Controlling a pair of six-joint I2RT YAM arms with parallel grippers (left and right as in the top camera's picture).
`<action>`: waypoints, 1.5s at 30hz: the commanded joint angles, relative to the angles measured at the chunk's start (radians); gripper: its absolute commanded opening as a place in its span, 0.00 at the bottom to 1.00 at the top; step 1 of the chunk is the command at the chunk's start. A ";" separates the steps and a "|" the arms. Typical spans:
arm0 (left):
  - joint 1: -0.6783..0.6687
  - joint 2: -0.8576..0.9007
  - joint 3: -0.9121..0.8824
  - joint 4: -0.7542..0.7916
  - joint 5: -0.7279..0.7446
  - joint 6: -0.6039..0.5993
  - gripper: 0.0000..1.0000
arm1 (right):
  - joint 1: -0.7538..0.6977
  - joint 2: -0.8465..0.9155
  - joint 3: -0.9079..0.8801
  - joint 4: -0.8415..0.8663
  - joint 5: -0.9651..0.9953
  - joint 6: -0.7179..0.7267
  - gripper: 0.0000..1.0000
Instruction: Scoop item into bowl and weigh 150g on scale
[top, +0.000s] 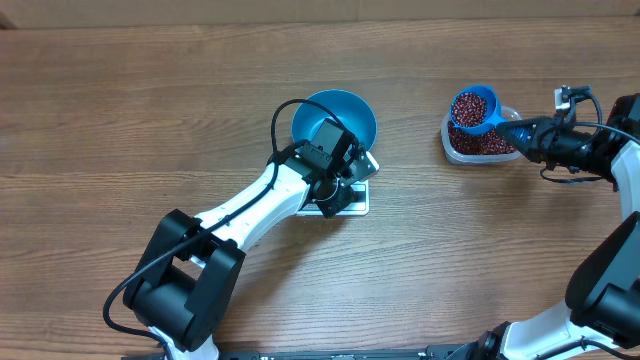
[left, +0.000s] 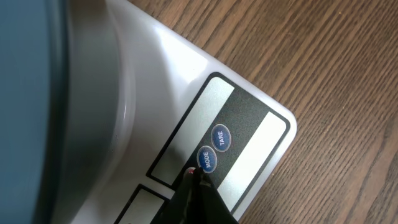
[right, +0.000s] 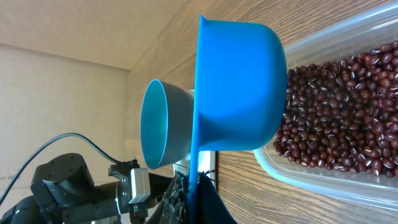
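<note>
Overhead: the bowl (top: 335, 120) sits on the scale (top: 350, 204) at centre. The left gripper (top: 335, 185), closed and empty, covers the scale's button edge. At upper right the right gripper (top: 528, 133) clamps the scoop (top: 473, 108), loaded with beans (top: 468, 105), above the tub (top: 450, 140).

Left wrist: the closed jaws touch beside the MODE button (left: 207, 160), probably to set up the scale. The display is cut off.

Right wrist: the scoop's fill is hidden. The next move is the left gripper's, at the scale's buttons.
</note>
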 joint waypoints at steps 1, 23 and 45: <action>0.000 0.016 0.018 0.003 0.001 0.027 0.04 | -0.005 0.004 -0.006 0.007 -0.024 -0.014 0.04; 0.000 0.048 0.013 0.025 0.001 0.045 0.04 | -0.005 0.004 -0.006 0.006 -0.024 -0.014 0.04; 0.005 0.048 0.013 -0.001 0.001 0.045 0.04 | -0.005 0.004 -0.006 0.007 -0.024 -0.014 0.04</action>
